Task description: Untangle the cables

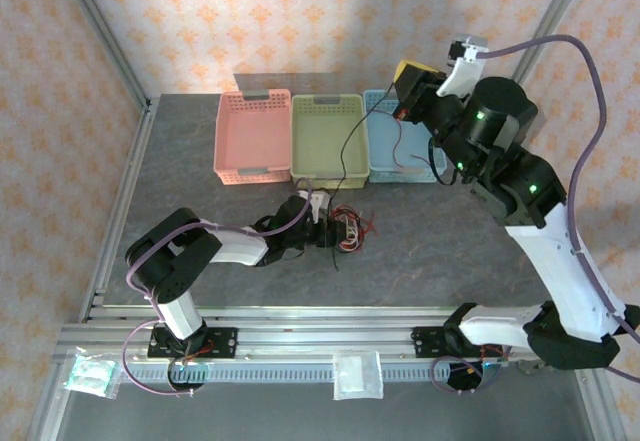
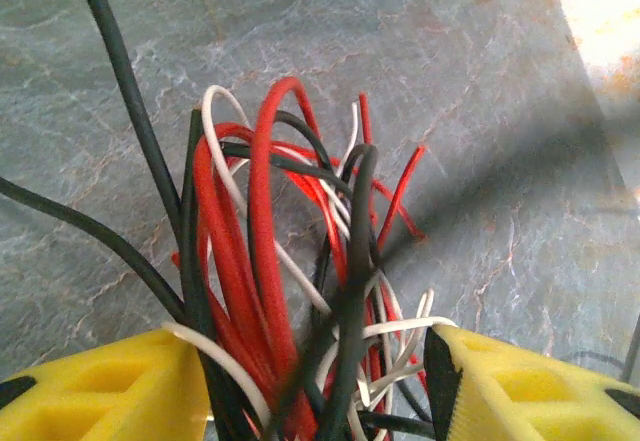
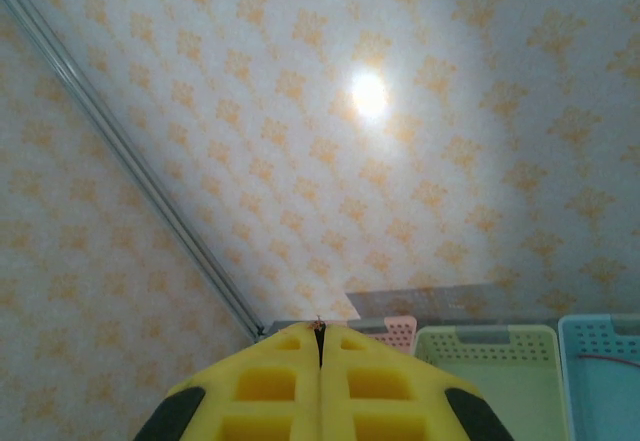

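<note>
Tangle of cables (image 2: 262, 261) sits on the table right between the fingers of your left gripper (image 2: 315, 401) and spills just ahead of the fingertips. The jaws stand apart, straddling it. Strands brush both pads but look loose, not squeezed. Treat the clump as light, limp and springy. I'd expect it to drag as one mass wherever you pull, so pin it low while the other arm draws.

Black cable (image 1: 346, 147) runs from the clump up to your right gripper (image 3: 319, 337), which hangs high with its fingers pressed together on the cable's end. A bare tip pokes out at the seam. It's the thickest, stiffest strand, and the smooth jacket is probably slippery. Hold back from the end, not on the tip.

Red loops (image 2: 270, 161) arch ahead of the left fingers. They're stiff enough to keep shape, so the crown is an easy single-strand pick.

White wires (image 2: 400, 346), against one pad, are the thinnest. Pinch gently; they likely kink.
</note>
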### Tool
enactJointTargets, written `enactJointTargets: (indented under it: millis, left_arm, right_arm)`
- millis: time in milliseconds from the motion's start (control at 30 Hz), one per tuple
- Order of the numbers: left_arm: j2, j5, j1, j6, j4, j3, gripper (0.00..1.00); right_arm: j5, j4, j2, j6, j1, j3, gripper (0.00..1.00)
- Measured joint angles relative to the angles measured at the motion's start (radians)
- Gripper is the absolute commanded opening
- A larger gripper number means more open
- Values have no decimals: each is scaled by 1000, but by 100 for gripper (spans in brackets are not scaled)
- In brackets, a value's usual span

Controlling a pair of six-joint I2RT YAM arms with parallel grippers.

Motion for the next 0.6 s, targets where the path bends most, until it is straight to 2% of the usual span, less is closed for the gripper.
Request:
enactJointTargets:
  millis: [267,400,500,600]
  left_arm:
    - [0,-6,0,0,0,-5,58]
    - [0,-10,0,0,-1,-5,67]
    - [-12,-27,0,0,-19,-5,69]
    - [-38,-48,0,2,-43,-5,75]
  right_arm:
    - [20,47,-34,-3,0,9,0]
    - [43,52,-56,-12,0,18,0]
    - [68,56,-66,-15,0,18,0]
    - [86,61,-71,-19,0,18,0]
